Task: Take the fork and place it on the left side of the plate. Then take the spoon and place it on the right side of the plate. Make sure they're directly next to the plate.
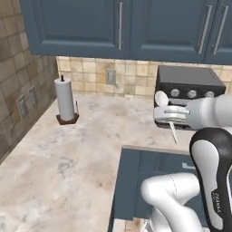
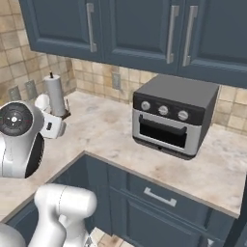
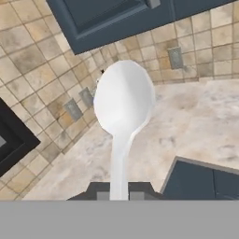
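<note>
The spoon (image 3: 122, 107) was held in the closed tool (image 1: 170, 114), gripped across the handle, with the rounded bowl standing out beyond the fingertips and the handle end pointing down below them. In the left base view the spoon's long axis was seen running nearly upright, tilted a little, well above the marbled surface (image 1: 77, 158). The spoon was thus carried in the air, not laid down.

The plate and the fork could not be made out from here, so the direction from the tool to the plate's right side could not be told. It was judged that the spoon would have to be turned flat and brought beside the plate's rim.

A toaster oven (image 2: 173, 116) stood on the surface just behind the tool, and a paper towel roll (image 1: 65, 99) stood well apart near the tiled wall (image 1: 95, 74). Blue cabinets (image 1: 118, 25) hung overhead; neither was judged to block a descent.
</note>
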Controlling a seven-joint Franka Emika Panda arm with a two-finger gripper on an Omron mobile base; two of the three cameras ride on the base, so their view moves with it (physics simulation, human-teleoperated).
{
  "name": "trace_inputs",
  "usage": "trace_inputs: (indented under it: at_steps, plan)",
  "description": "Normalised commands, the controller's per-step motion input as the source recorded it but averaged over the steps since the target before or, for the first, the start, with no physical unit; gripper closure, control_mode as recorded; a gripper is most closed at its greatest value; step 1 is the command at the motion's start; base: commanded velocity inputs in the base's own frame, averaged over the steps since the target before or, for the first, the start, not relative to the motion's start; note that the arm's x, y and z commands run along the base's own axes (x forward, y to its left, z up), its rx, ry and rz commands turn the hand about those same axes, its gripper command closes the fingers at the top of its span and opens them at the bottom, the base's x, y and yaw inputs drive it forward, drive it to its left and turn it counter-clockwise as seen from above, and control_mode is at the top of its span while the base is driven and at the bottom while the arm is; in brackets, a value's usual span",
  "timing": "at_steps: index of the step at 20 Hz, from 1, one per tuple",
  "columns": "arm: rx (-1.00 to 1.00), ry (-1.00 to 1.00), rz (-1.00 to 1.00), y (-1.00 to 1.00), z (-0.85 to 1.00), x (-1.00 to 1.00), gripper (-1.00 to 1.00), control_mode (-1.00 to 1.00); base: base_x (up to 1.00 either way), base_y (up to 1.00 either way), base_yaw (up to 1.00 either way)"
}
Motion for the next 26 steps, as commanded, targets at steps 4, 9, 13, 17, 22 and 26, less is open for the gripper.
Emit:
trace_inputs:
  at_steps: [4,9,13,17,22,26]
  plan:
    - [0.00,0.00,0.00,0.00,0.00,0.00,1.00,1.00,-1.00,-0.15,0.07]
    - [0.00,0.00,0.00,0.00,0.00,0.00,1.00,1.00,-1.00,-0.39,0.09]
    - [0.00,0.00,0.00,0.00,0.00,0.00,1.00,1.00,-0.96,-0.81,0.07]
    - [0.00,0.00,0.00,0.00,0.00,0.00,1.00,1.00,-1.00,-0.89,0.08]
    - [0.00,0.00,0.00,0.00,0.00,0.00,1.00,1.00,-1.00,-0.73,0.13]
    - [0.00,0.00,0.00,0.00,0.00,0.00,1.00,1.00,-1.00,-0.61,0.19]
